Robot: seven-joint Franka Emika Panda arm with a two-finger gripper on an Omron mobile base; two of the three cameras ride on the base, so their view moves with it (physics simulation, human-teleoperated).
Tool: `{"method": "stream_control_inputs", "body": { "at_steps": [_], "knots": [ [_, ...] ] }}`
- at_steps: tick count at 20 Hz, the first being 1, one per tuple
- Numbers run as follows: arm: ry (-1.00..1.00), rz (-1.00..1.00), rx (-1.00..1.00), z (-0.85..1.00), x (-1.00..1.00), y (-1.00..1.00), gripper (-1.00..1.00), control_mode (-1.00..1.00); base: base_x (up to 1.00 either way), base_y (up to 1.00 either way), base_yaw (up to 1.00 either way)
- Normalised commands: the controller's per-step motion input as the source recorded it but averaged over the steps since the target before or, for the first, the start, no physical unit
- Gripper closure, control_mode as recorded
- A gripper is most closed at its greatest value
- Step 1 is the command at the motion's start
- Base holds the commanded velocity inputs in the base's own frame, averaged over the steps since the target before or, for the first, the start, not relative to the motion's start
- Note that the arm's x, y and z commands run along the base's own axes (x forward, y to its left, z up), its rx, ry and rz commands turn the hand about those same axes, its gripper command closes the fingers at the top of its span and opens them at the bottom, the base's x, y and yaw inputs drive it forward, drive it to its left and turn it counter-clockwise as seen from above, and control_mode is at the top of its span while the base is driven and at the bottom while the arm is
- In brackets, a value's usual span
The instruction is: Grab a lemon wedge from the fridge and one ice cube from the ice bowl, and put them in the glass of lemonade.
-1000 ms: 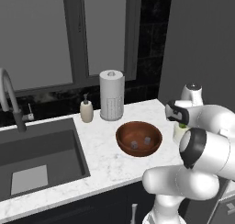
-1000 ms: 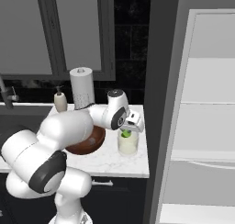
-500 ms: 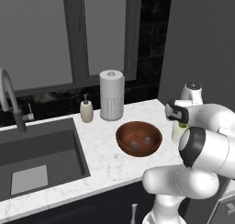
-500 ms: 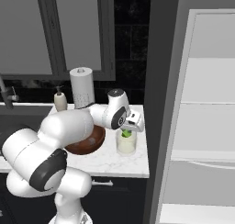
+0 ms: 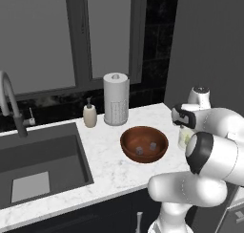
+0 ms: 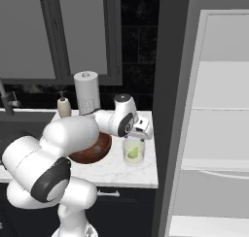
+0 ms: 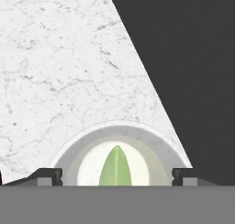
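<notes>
My gripper (image 7: 114, 175) hangs open right over the glass of lemonade (image 6: 133, 151), its fingertips (image 7: 46, 175) wide apart at either side of the rim. The yellowish-green lemon wedge (image 7: 115, 165) lies free in the pale liquid, also seen as the lemon wedge (image 6: 132, 155) low in the glass. In the left base view the glass of lemonade (image 5: 182, 137) is partly hidden behind my arm. The reddish-brown ice bowl (image 5: 144, 143) stands just left of it with two ice cubes (image 5: 139, 151) inside. The fridge (image 6: 219, 134) stands open at the right, white inside.
A tall white perforated cylinder (image 5: 116, 99) and a soap bottle (image 5: 89, 115) stand behind the bowl. A dark sink (image 5: 38, 160) with a faucet (image 5: 12, 103) fills the counter's left. The glass stands close to the counter's right end (image 6: 154, 173), beside the fridge's grey side.
The jaws have gone from nearly shut on the lemon wedge to wide open. The wedge has dropped from the fingertips down into the glass. The arm has hardly moved.
</notes>
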Motion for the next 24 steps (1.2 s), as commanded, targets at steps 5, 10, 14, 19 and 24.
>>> {"method": "stream_control_inputs", "body": {
  "at_steps": [5, 10, 14, 19, 24],
  "knots": [
    [0.0, 0.0, 0.0, 0.46, 0.0, 0.09, -1.0, -1.0, 0.0, 0.0, 0.0],
    [0.0, 0.0, 0.0, 0.52, 0.0, 0.25, -1.0, -1.0, 0.0, 0.0, 0.0],
    [0.0, 0.04, 0.0, 0.2, -0.25, 0.51, -1.0, -1.0, 0.0, 0.0, 0.0],
    [0.12, 0.28, 0.0, 0.01, -0.43, 0.91, -1.0, -1.0, 0.0, 0.0, 0.0],
    [0.31, 0.44, -0.03, 0.0, -0.2, 1.0, -1.0, -1.0, 0.0, 0.0, 0.0]
  ]
}}
